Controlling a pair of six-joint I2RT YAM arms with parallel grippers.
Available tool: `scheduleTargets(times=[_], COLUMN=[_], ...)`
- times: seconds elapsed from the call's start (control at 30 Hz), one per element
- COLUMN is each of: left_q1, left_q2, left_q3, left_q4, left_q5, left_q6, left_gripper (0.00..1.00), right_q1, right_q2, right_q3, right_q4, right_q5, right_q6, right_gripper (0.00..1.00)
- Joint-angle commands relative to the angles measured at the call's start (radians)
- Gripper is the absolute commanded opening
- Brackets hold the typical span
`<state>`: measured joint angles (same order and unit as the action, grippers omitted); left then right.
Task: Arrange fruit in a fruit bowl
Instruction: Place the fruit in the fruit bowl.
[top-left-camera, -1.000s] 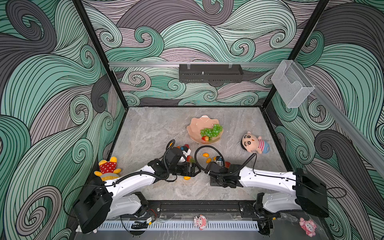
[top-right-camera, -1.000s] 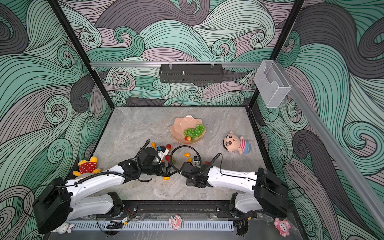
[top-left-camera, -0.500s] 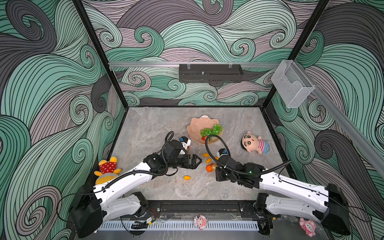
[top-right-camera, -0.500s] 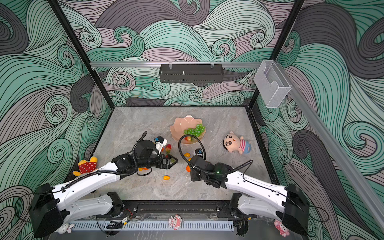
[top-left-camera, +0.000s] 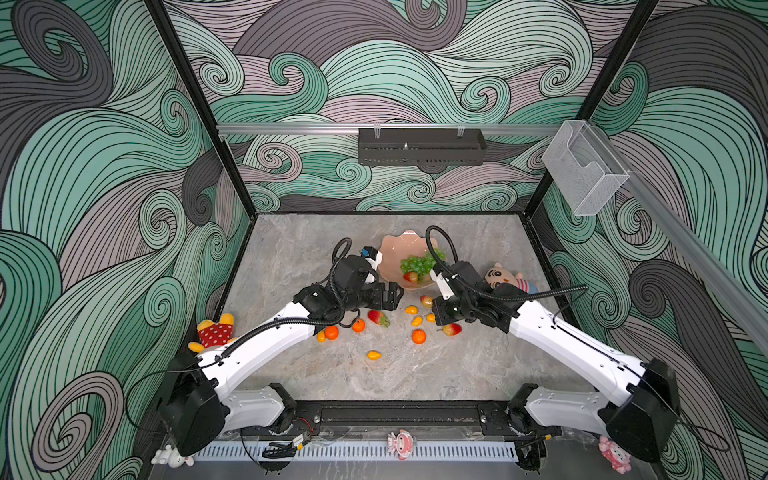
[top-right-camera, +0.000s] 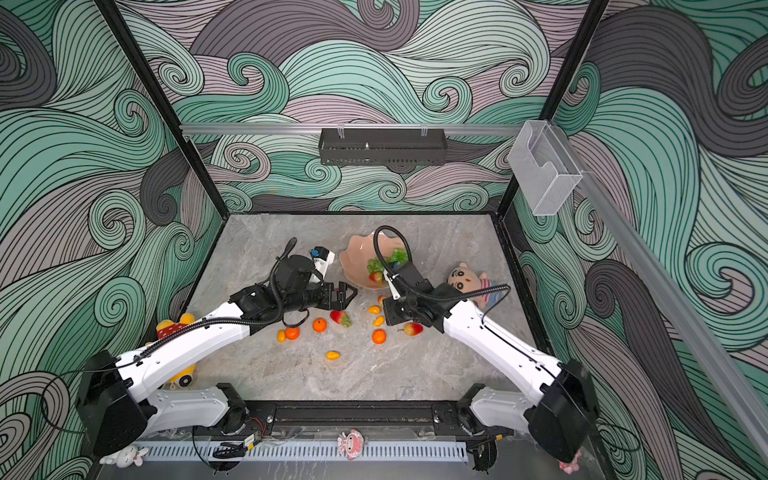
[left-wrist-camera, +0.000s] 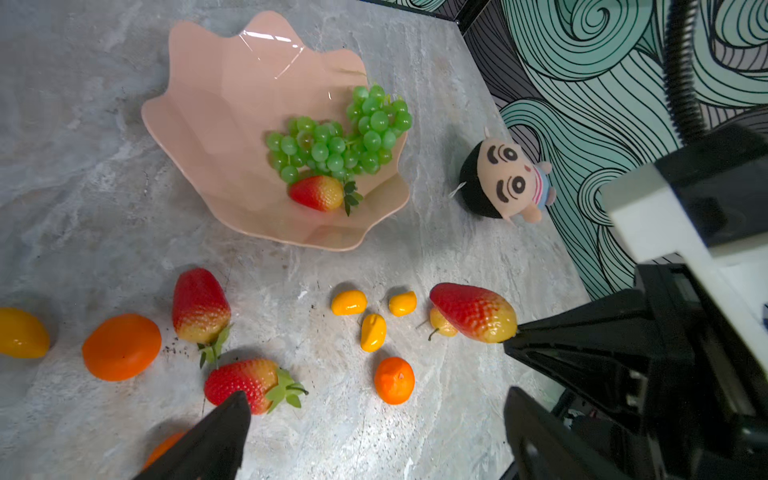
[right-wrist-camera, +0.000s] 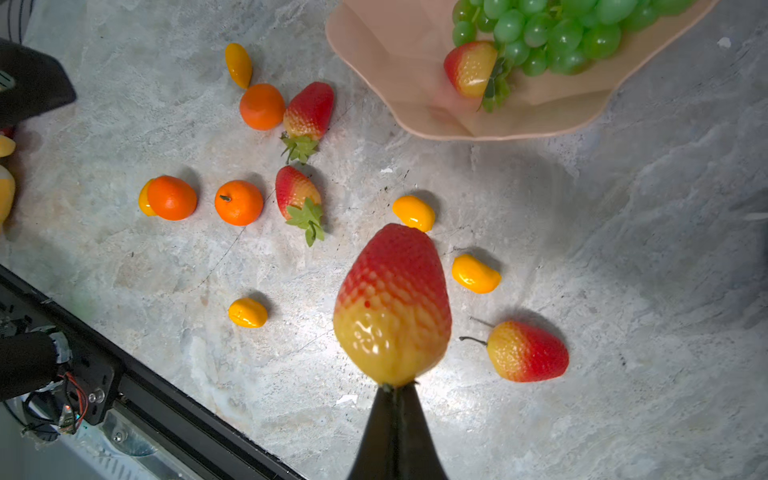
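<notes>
Clamping the right gripper (right-wrist-camera: 397, 392) shut on a strawberry (right-wrist-camera: 392, 303) at its stem end, holding it above the table (right-wrist-camera: 623, 249), just near of the bowl (top-left-camera: 398, 248). Hovering the left gripper (top-left-camera: 394, 294) at the bowl's near-left edge, fingers wide apart, gripping nothing. Spotting grapes (top-left-camera: 419, 263) and a second strawberry (top-left-camera: 410, 276) lying in the bowl, far centre. Seeing tangerines (top-left-camera: 331, 332), loose strawberries (top-left-camera: 377, 318) and ovals (top-left-camera: 373, 355) lying scattered on the table, near of the bowl, between the arms. Noting a doll (top-left-camera: 500, 277) sitting right of the bowl.
</notes>
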<state>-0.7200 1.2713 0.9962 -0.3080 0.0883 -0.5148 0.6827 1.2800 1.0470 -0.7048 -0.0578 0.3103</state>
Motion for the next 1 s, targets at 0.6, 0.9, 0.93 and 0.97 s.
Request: scheduleTargets(times=[0.6, 0.9, 0.93, 0.97], left_q1=[0.124, 0.133, 0.134, 0.136], left_q2=[0.145, 0.196, 0.202, 0.206], left_q3=[0.113, 0.129, 0.133, 0.139], left_q4=[-0.017, -0.021, -0.023, -0.032], left_q5=[0.131, 0.147, 0.154, 0.161], left_q6=[0.028, 0.038, 0.041, 0.044], left_gripper=[0.98, 0.98, 0.98, 0.98], right_q1=[-0.252, -0.285, -0.288, -0.288], right_q2=[0.505, 0.616, 0.622, 0.625], right_q3=[0.345, 0.436, 0.439, 0.443], right_q4=[-0.073, -0.122, -0.124, -0.129], right_q5=[-0.301, -0.347, -0.344, -0.335], right_q6=[-0.249, -0.270, -0.272, -0.270], right_gripper=[0.00, 0.01, 0.02, 0.04])
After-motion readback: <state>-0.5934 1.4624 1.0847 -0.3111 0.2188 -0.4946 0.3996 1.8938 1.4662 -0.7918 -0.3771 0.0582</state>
